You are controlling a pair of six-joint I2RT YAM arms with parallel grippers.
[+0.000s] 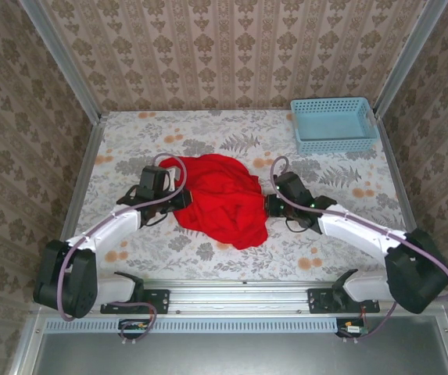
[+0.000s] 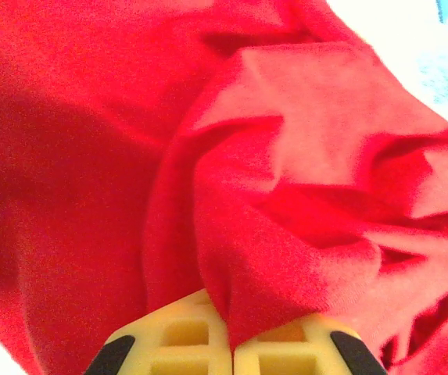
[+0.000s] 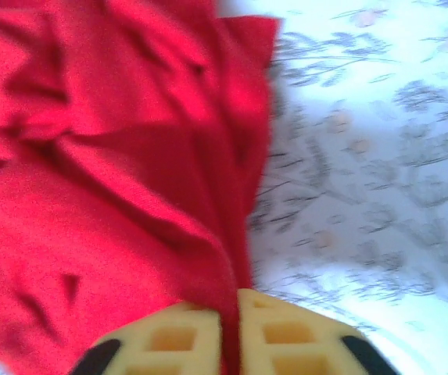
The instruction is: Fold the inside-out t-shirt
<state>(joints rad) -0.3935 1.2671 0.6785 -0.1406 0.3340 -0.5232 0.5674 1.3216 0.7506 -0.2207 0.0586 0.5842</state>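
The red inside-out t-shirt (image 1: 222,199) lies bunched in a crumpled heap at the middle of the table. My left gripper (image 1: 183,198) is at its left edge, and in the left wrist view its yellow fingers (image 2: 178,342) are pressed together on a fold of the red cloth (image 2: 286,203). My right gripper (image 1: 268,205) is at the shirt's right edge. In the right wrist view a narrow ridge of the t-shirt (image 3: 91,195) runs down between its yellow fingers (image 3: 286,336), which pinch it.
A light-blue plastic basket (image 1: 334,124) stands at the back right corner. The flower-patterned tablecloth (image 1: 349,187) lies bare right of the shirt. Patterned walls close in the sides and back.
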